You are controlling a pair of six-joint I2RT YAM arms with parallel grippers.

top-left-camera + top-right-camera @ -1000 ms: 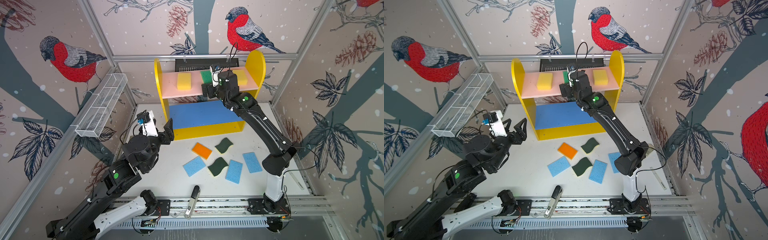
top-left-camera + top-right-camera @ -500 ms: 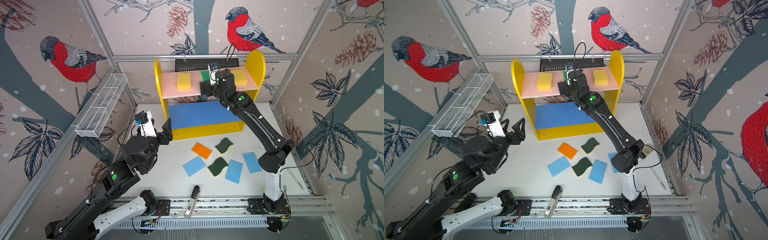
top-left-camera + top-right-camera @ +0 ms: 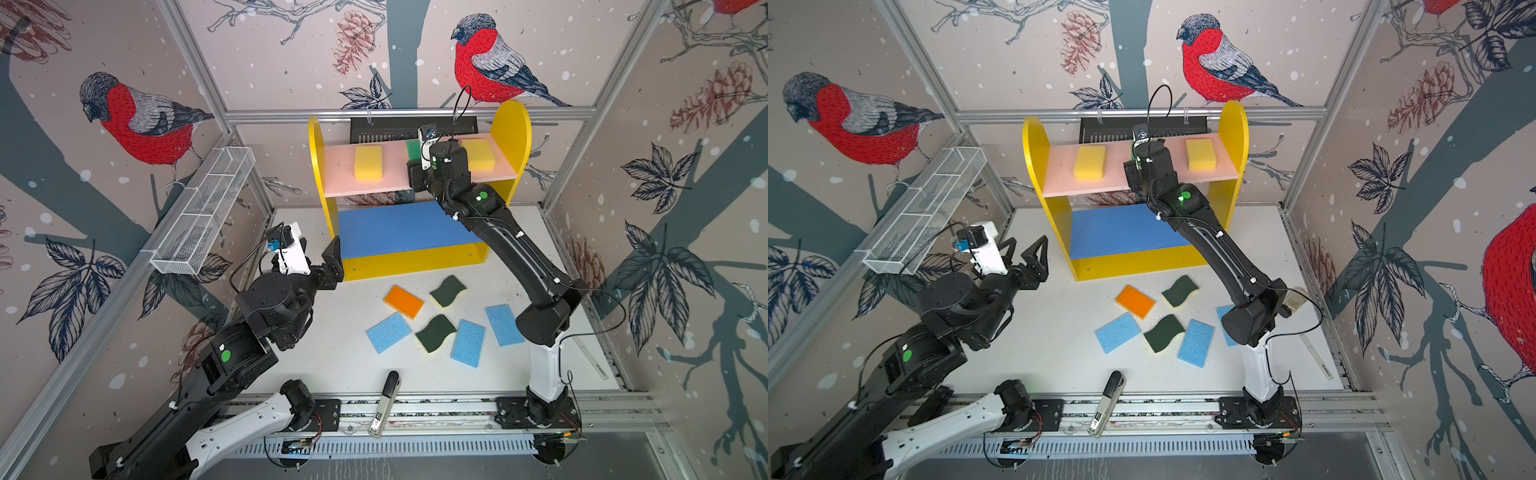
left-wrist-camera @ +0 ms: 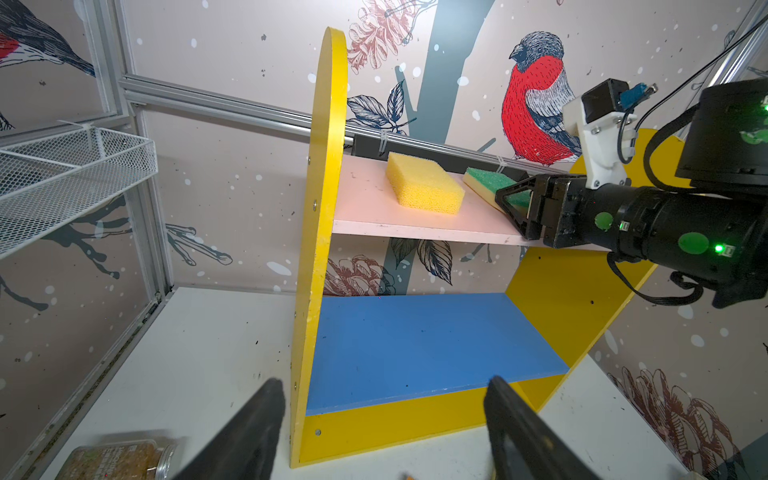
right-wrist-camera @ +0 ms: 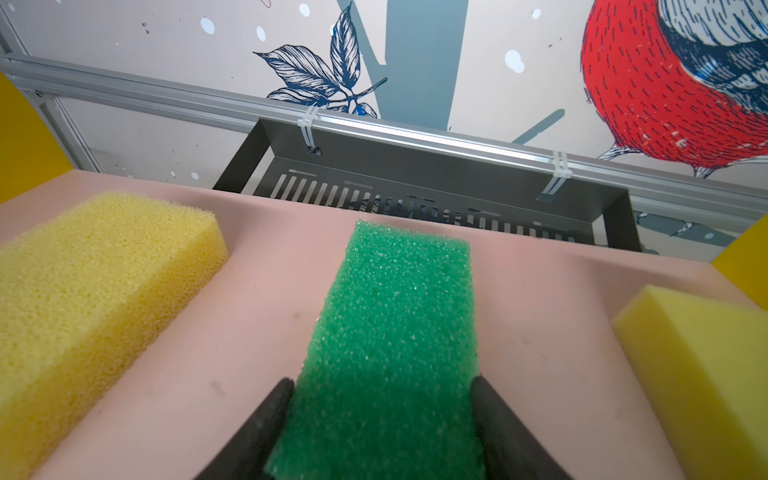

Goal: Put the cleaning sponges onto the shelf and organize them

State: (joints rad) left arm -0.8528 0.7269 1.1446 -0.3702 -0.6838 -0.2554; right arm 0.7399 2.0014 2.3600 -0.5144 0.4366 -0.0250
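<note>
White surface (image 3: 332,353) in front of the shelf (image 3: 318,174): six loose sponges (image 3: 388,332) lie scattered, thin blue, wavy dark green, one orange-topped. Up on the shelf's pink board (image 5: 257,316) my right fingers (image 5: 270,424) press both sides of the green sponge (image 5: 395,311), coarse and bristly, lining it up between two porous yellow blocks (image 5: 95,282), I reckon. My left fingers (image 4: 249,428) hang wide apart, empty, near the shelf's front corner.
</note>
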